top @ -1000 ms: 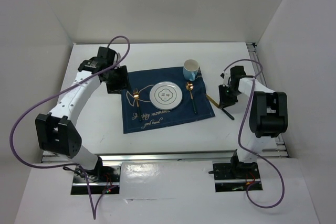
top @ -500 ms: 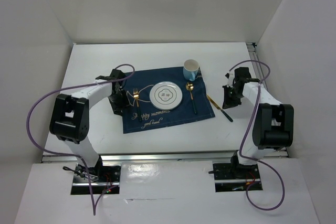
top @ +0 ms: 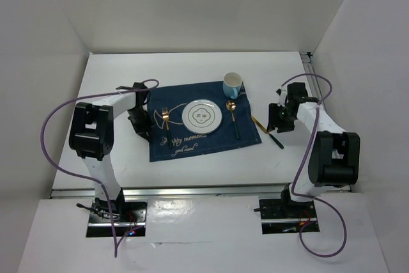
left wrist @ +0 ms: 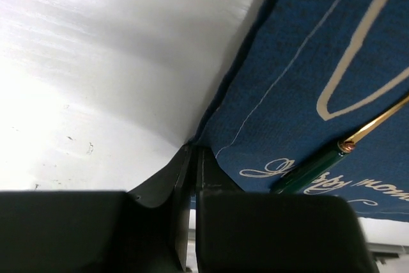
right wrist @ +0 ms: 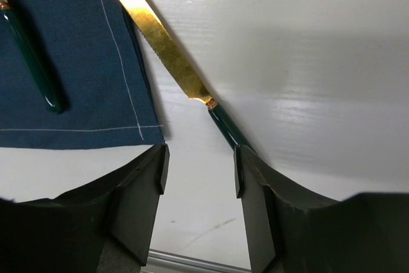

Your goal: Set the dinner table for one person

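Note:
The white dinner table point(top: 192, 164) carries a dark blue placemat point(top: 192, 142) with a plate point(top: 202, 115), a gold fork point(top: 165, 119), a spoon point(top: 234, 116) and a blue cup point(top: 232, 85). My left gripper point(top: 139, 123) is low at the mat's left edge. In the left wrist view its jaws point(left wrist: 193, 148) are pressed together on the placemat's edge point(left wrist: 307, 62), beside the fork's green handle point(left wrist: 313, 167). A knife point(top: 271, 133) lies off the mat's right edge. My right gripper point(right wrist: 199, 161) hangs open over bare table, the knife's handle point(right wrist: 223, 126) running by its right finger.
White walls close in the table on three sides. A silver rail point(top: 204, 190) runs along the near edge, and another point(top: 310, 68) runs along the right side. The spoon's green handle point(right wrist: 32, 55) lies on the mat's right corner point(right wrist: 70, 62).
My left arm has swung in from the back to the mat's left edge and its jaws have closed there. The right jaws have opened above the table by the knife.

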`<state>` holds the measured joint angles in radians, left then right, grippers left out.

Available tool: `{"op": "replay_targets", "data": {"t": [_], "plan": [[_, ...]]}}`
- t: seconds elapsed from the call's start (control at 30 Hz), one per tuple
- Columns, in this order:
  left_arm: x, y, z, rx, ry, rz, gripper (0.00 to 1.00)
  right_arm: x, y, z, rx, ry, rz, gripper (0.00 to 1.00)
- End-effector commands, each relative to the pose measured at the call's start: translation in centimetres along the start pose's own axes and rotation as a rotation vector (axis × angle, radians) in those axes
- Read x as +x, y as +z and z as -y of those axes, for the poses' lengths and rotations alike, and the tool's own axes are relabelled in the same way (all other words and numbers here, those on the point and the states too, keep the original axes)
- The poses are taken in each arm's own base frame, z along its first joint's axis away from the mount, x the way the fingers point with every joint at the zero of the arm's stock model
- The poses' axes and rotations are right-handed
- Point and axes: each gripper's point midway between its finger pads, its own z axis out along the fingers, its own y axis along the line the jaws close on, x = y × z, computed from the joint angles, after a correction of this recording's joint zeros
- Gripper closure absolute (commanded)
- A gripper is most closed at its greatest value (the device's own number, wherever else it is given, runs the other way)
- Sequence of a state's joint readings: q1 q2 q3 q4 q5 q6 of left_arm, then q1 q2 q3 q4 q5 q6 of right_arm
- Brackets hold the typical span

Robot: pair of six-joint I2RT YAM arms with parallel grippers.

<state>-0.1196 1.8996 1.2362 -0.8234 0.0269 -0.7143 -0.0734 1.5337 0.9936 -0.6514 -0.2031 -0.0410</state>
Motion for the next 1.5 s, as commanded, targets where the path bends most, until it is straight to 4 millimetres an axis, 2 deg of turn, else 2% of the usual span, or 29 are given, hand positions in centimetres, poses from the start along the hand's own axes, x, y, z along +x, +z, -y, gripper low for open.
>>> {"op": "replay_targets", "data": {"t": [0.0,0.13,0.3,0.43,0.5,0.53,0.57,0.63,0.7,0.73,0.8,0.87,0.9,0.93,1.03,1.07,1.13,1.17,1.23,1.3,1.33,1.43,1.47], "plan": [[-4.2,3.3,-1.4,-0.075,-0.05,0.101,1.0,0.0,-1.1,-1.0,-0.026,-0.013,0.036,0.43],[-5.7,3.3,-0.8,-0.069,-0.041,0.11,1.0,0.1,-0.5,-1.3,-0.018,-0.043,0.015,0.42],[-6.6,2.7,-0.3,-0.063,-0.019,0.12,1.0,0.5,0.4,-2.0,-0.021,-0.067,-0.021,0.42],[-8.1,2.4,0.3,-0.052,-0.018,0.138,1.0,0.8,0.9,-1.9,-0.003,-0.065,-0.04,0.42],[-9.4,1.9,0.4,-0.058,-0.018,0.151,1.0,0.8,1.0,-2.0,0.003,-0.074,-0.042,0.42],[-9.7,2.4,0.4,-0.073,-0.018,0.144,1.0,1.0,1.2,-2.0,0.003,-0.072,-0.051,0.42],[-10.5,1.9,0.9,-0.063,-0.019,0.16,1.0,1.0,1.2,-2.0,0.003,-0.072,-0.051,0.42],[-11.1,2.4,0.7,-0.071,-0.019,0.149,1.0,1.5,1.5,-2.0,0.01,-0.077,-0.075,0.42],[-11.9,1.8,0.7,-0.067,-0.031,0.157,1.0,1.7,1.8,-2.0,0.011,-0.066,-0.088,0.42],[-11.9,1.8,0.2,-0.072,-0.04,0.15,1.0,2.3,2.5,-1.8,0.025,-0.072,-0.119,0.42],[-11.7,1.3,0.1,-0.068,-0.04,0.156,1.0,1.8,2.9,-2.2,0.03,-0.091,-0.124,0.42],[-11.5,0.6,0.0,-0.055,-0.04,0.177,1.0,2.4,3.5,-2.0,0.053,-0.101,-0.153,0.42],[-10.4,0.8,-0.4,-0.058,-0.04,0.154,1.0,2.7,3.8,-2.4,0.049,-0.113,-0.166,0.42],[-10.4,-0.2,-0.4,-0.043,-0.031,0.18,1.0,2.9,4.0,-2.3,0.064,-0.122,-0.175,0.42],[-8.9,-0.2,-1.3,-0.052,-0.031,0.166,1.0,2.9,4.5,-1.8,0.091,-0.123,-0.187,0.43],[-8.5,-0.7,-1.5,-0.047,-0.022,0.174,1.0,3.2,4.6,-1.7,0.092,-0.121,-0.205,0.44],[-7.6,-0.5,-2.3,-0.063,-0.022,0.168,1.0,3.2,4.6,-1.5,0.101,-0.122,-0.205,0.5],[-7.6,-1.0,-2.3,-0.052,-0.022,0.186,1.0,3.4,4.8,-1.5,0.103,-0.112,-0.213,0.6],[-6.8,-0.8,-2.7,-0.056,-0.022,0.18,1.0,4.1,4.7,-1.5,0.106,-0.099,-0.232,0.71],[-6.7,-1.5,-2.8,-0.047,-0.022,0.196,1.0,3.5,4.1,-1.4,0.106,-0.093,-0.204,0.82],[-6.3,-1.2,-2.8,-0.044,-0.021,0.18,1.0,3.3,3.9,-1.6,0.095,-0.093,-0.194,0.83],[-6.2,-2.1,-2.8,-0.031,-0.012,0.202,1.0,2.2,2.4,-2.3,0.071,-0.097,-0.144,0.83],[-6.3,-2.5,-2.7,-0.026,-0.013,0.211,1.0,1.9,2.0,-2.4,0.069,-0.099,-0.126,0.78]]}}
